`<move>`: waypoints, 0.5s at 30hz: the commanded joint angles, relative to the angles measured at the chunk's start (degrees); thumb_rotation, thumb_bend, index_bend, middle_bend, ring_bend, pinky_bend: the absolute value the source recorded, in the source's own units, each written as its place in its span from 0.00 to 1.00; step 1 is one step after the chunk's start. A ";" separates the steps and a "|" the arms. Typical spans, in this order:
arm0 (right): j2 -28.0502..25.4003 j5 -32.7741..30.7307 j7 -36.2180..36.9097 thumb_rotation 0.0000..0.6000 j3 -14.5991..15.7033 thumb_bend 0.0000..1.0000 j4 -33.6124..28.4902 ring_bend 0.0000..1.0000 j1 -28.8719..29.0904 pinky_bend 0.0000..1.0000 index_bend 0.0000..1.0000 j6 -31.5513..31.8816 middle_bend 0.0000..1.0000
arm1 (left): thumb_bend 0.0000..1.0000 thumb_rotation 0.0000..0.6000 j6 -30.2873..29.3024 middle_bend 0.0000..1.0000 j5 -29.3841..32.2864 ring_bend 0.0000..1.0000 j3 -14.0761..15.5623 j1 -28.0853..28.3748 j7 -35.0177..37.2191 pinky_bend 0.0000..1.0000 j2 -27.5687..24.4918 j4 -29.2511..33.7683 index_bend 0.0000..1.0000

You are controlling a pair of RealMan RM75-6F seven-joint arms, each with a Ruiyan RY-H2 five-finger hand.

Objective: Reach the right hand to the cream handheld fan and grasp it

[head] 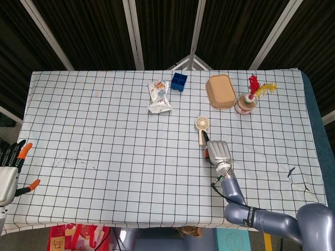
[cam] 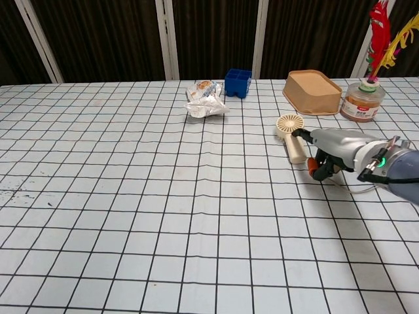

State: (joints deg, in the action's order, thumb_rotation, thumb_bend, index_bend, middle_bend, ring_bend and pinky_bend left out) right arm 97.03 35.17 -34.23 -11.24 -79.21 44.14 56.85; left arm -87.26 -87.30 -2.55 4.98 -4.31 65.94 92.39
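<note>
Cream handheld fan [head: 201, 127] lies flat on the checked tabletop [head: 104, 130], my right hand [head: 219, 151] just beside its handle. My fingers [cam: 302, 134] are spread, holding nothing; one fingertip reaches the handle.

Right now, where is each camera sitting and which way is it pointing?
Head view: high above the near edge, looking steeply down on the checked tablecloth; shows the right hand and its grey arm, plus the left hand at the left edge.
Chest view: low at the near edge, looking forward and tilted down across the cloth, with the dark curtains at the top; only the right hand shows.
Shared: the cream handheld fan beside the right hand, blue plastic tray, tan rectangular box.
</note>
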 commanded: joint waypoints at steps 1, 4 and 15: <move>-0.73 2.15 1.31 1.00 -1.41 0.76 -0.59 0.92 0.05 0.83 0.01 1.73 0.85 | 0.09 1.00 -0.06 0.00 0.00 0.00 -0.03 -0.02 0.01 0.00 0.01 -0.03 0.00; -2.08 5.78 3.57 1.00 -3.23 0.76 -1.66 0.92 -0.13 0.83 0.00 4.16 0.85 | 0.09 1.00 -0.18 0.00 -0.04 0.00 -0.08 -0.03 0.00 0.00 0.08 -0.11 0.00; -14.79 20.94 9.73 1.00 -2.87 0.76 -15.06 0.61 -6.46 0.55 0.00 13.81 0.60 | 0.09 1.00 -0.45 0.00 -0.09 0.00 -0.09 -0.12 -0.73 0.00 0.34 -0.16 0.00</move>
State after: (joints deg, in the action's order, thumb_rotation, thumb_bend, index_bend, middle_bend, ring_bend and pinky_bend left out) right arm 85.33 53.15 -25.50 -15.87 -91.00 40.07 68.69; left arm -87.70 -87.40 -2.64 4.86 -5.03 66.27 92.23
